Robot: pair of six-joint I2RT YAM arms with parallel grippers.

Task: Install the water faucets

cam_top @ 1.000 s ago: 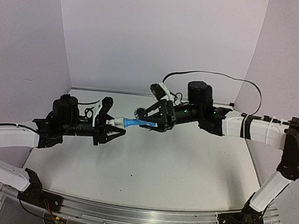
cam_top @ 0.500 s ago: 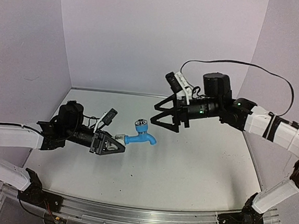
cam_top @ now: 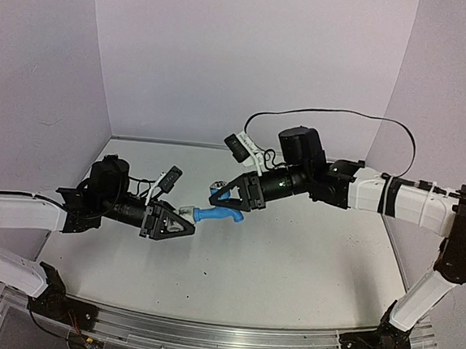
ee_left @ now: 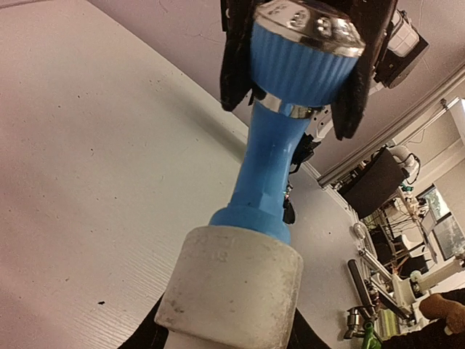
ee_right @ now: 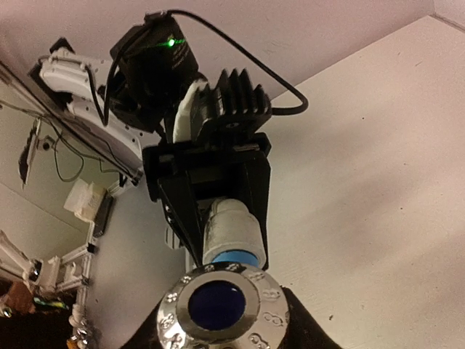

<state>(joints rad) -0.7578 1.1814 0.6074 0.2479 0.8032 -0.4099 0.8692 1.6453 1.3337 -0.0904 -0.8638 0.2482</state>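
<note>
the blue tap (cam_top: 217, 214), with its ribbed, chrome-capped knob, hangs level in mid-air, stem seated in the white fitting (cam_top: 185, 214).

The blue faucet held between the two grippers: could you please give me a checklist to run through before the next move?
1. Left gripper shut on the white fitting: ok.
2. Blue faucet stem entering the fitting's end, in line with it: ok.
3. Right gripper fingers on both sides of the ribbed knob: ok.
4. Faucet fully seated in the fitting: cannot tell; the joint's inside is hidden.
5. Faucet and fitting held above the table, not resting on it: ok.
6. Right arm's cable arching away from the faucet: ok.
</note>
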